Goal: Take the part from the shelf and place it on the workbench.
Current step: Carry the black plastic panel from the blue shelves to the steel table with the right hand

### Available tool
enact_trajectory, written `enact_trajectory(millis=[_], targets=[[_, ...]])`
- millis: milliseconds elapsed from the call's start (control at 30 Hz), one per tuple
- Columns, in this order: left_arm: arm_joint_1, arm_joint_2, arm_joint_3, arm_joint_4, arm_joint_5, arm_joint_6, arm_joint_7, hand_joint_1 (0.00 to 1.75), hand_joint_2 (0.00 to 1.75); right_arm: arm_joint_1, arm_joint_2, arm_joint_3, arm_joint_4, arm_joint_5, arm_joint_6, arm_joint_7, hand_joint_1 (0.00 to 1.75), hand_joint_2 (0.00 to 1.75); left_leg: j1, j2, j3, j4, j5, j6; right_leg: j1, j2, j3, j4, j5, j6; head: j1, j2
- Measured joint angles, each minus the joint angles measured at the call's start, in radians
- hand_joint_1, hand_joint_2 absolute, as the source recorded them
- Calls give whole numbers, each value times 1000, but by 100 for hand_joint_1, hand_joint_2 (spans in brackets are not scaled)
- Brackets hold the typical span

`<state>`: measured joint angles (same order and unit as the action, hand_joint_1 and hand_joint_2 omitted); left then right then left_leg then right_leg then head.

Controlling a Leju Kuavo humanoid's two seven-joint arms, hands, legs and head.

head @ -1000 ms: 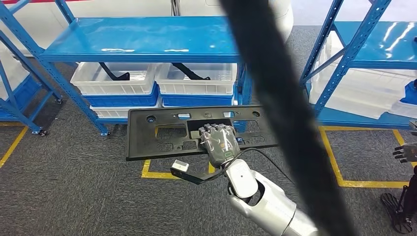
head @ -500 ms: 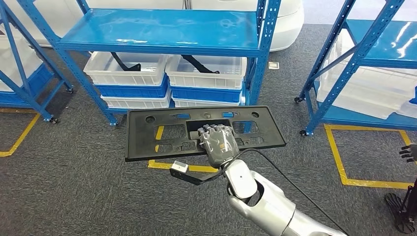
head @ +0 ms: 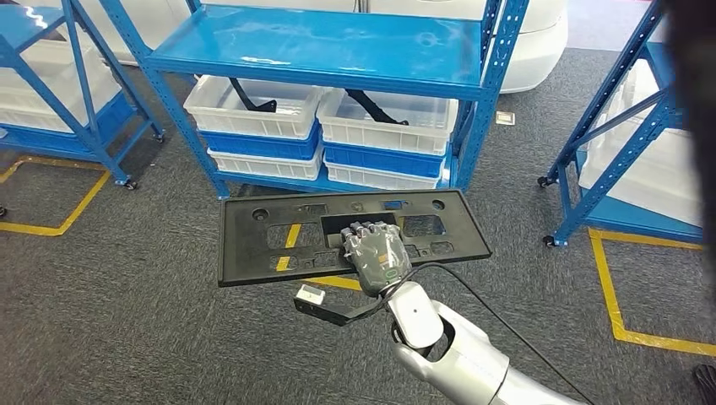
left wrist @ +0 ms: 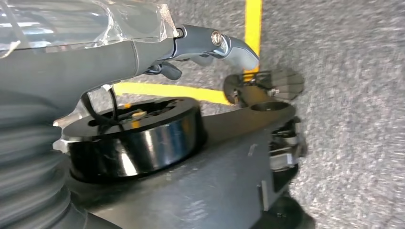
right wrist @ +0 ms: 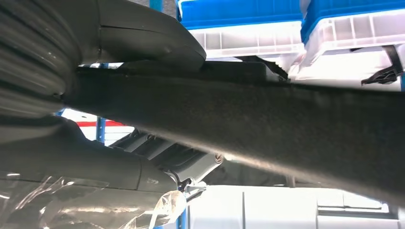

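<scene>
gripping a flat black part along its near edge, the right hand carries it level over the grey carpet. beyond the hand, a blue shelf holds white and blue bins. the left hand hangs over the carpet; i cannot tell its state.

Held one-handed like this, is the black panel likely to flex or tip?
The black panel probably stays stiff: it spans level, unsagging. It may want to tip, since the right hand grips right of centre. Its cutouts suggest it is light for its size.
</scene>
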<state>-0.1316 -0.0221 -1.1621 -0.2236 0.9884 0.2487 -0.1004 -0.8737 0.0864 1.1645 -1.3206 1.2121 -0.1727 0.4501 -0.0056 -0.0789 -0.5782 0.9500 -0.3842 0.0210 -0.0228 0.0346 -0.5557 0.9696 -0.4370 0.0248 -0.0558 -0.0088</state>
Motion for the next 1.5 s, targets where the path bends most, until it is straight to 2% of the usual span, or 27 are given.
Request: enact_trajectory(millis=[67,100,167,200,233,267,333,400,467,533,600,667,700,733,800,867,933,1000,1067,1133,1200,1233,1267,1300,1400,1433,1500], targets=[[0,2,-4,0,-3,0,1,0,175,-1,0,-1,-4,3,-1,1,175,175,2,28,-33,69,-41,-13,-5,-20,-1,-2,4,-8,-1,0],[-1,2,-7,0,-6,0,2,0,175,0,0,-1,-5,5,-1,1,175,175,5,46,-62,135,-74,-20,-4,-29,-2,-2,5,-10,-2,0],[-3,2,-13,0,-12,2,5,0,175,3,-2,-2,-7,8,-1,1,175,175,12,60,-123,269,-126,-31,-3,-51,-4,-2,5,-12,-2,0],[-3,2,-15,0,-14,2,6,0,175,5,-3,-2,-8,9,-2,1,175,175,14,63,-137,298,-131,-33,-3,-62,-4,-2,5,-12,-2,0],[-3,2,-17,0,-16,3,7,0,175,7,-4,-2,-9,9,-2,1,175,175,16,66,-129,285,-117,-34,-3,-72,-4,-2,5,-12,-2,0],[-3,2,-19,0,-17,3,8,0,175,7,-4,-2,-10,9,-1,1,175,175,16,72,-101,232,-89,-32,-3,-82,-4,-2,4,-11,-2,0],[-7,3,-20,0,-17,3,12,0,175,6,-4,-3,-15,10,-2,1,175,175,9,109,-20,78,-31,-22,-1,-99,-3,-2,4,-9,-2,0],[-12,4,-20,0,-18,4,15,0,175,5,-5,-5,-19,11,-2,1,175,175,-2,135,20,-6,-10,-9,3,-115,-2,-2,3,-2,-2,0],[-13,6,-20,0,-18,5,17,0,175,5,-5,-6,-22,11,-1,1,175,175,-8,122,16,-14,-9,2,3,-129,-1,-3,2,10,-1,0],[-10,7,-21,0,-22,7,18,0,175,6,-6,-6,-26,12,-1,1,175,175,-4,104,18,-21,0,14,1,-110,-7,15,-14,20,-1,0],[-10,8,-23,0,-27,8,17,0,175,9,-12,-7,-30,14,-1,3,175,175,0,87,21,-26,8,25,0,-65,-48,110,-72,23,-1,0],[-12,7,-26,0,-31,9,16,0,175,20,-21,-7,-33,18,-1,7,175,175,-1,65,19,-26,10,31,1,-42,-110,249,-135,24,0,0],[-12,6,-28,0,-32,9,15,0,175,27,-26,-7,-35,21,-1,9,175,175,0,53,18,-25,10,31,1,-38,-128,289,-144,26,0,0],[-12,5,-30,0,-34,9,15,0,175,33,-30,-7,-36,23,0,10,175,175,0,40,18,-24,10,31,1,-36,-129,290,-133,27,0,0],[-13,5,-35,0,-37,9,16,0,175,38,-38,-9,-43,27,1,13,175,175,4,15,15,-14,7,26,-6,-19,-77,181,-68,33,0,0],[-18,4,-38,0,-40,9,19,0,175,37,-44,-13,-51,29,2,15,175,175,5,-7,2,6,0,15,-15,21,-22,62,-24,36,0,0],[-20,4,-41,0,-42,9,20,0,175,37,-48,-16,-58,30,2,16,175,175,6,-25,-11,17,-1,2,-14,36,-11,30,-20,30,0,0],[-17,4,-44,0,-42,9,21,0,175,36,-49,-17,-63,30,2,17,175,175,11,-33,-18,18,1,-8,-11,15,-13,30,-16,17,0,0],[-16,4,-45,0,-43,9,21,0,175,34,-49,-19,-68,31,2,18,175,175,12,3,-41,63,-23,-17,-12,-6,-12,28,-13,7,-1,0],[-20,4,-45,0,-46,9,21,0,175,34,-51,-21,-70,35,4,19,175,175,13,49,-100,184,-79,-28,-11,-29,-12,28,-14,2,-2,0],[-23,4,-45,0,-51,9,22,0,175,35,-54,-22,-72,41,8,20,175,175,16,64,-158,300,-116,-33,-9,-54,-12,28,-16,0,-2,0],[-24,4,-45,0,-54,9,23,0,175,37,-56,-22,-74,43,11,21,175,175,17,67,-164,309,-110,-32,-8,-66,-12,28,-16,-1,-2,0],[-25,3,-46,0,-59,8,26,0,175,37,-57,-22,-77,44,13,22,175,175,16,71,-150,280,-90,-30,-7,-77,-11,28,-17,-1,-2,0],[-28,4,-46,0,-64,8,30,0,175,38,-58,-23,-82,45,14,23,175,175,14,80,-116,213,-58,-24,-6,-88,-10,28,-18,0,-2,0],[-45,6,-50,0,-78,9,36,0,175,38,-61,-31,-96,49,16,30,175,175,-6,131,-24,29,-2,1,-3,-116,-7,25,-22,6,-2,0],[-51,7,-51,0,-82,10,35,0,175,39,-63,-33,-100,51,16,32,175,175,-12,135,-20,14,-2,6,-3,-124,-5,24,-23,10,-2,0],[-56,11,-52,0,-89,14,38,0,175,43,-67,-36,-108,54,17,37,175,175,-11,115,-19,7,3,13,-3,-136,0,19,-25,21,-2,0]])
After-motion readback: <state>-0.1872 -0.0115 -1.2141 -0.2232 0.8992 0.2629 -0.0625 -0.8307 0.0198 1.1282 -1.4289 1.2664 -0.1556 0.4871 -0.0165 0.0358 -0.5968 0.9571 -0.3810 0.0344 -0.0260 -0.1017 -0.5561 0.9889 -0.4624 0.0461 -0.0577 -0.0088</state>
